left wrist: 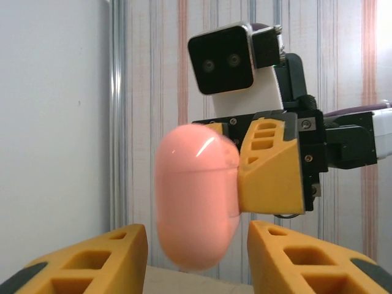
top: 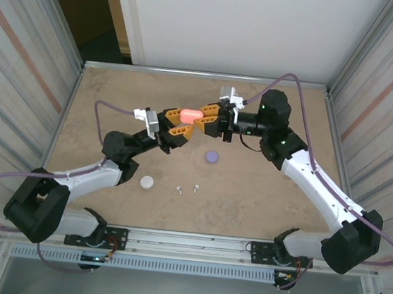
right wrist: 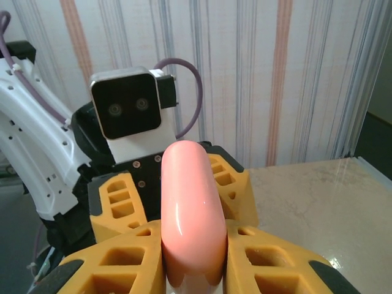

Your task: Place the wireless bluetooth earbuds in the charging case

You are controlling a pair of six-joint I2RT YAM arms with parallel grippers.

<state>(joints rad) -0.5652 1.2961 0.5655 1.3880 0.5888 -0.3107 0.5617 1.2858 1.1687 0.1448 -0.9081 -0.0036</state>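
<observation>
Glossy coral-pink pill-shaped plastic charging case [top: 190, 114] hangs in air btwn both tools, long axis approx tool-to-tool from above. Right tool [right wrist: 195, 269] clamped on it. Left tool [left wrist: 197, 260] has fingers apart, flanking case w/o touching. Tiny white stemmed earbuds [top: 178, 190] lie on tan counter [top: 259, 218], well apart from case, toward near edge, btwn arms. Lid looks shut, so prob needs opening first.

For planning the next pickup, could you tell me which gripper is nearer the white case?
Left. The left gripper hangs beyond the white case; the right gripper, farther right, grips the pink case.
</observation>
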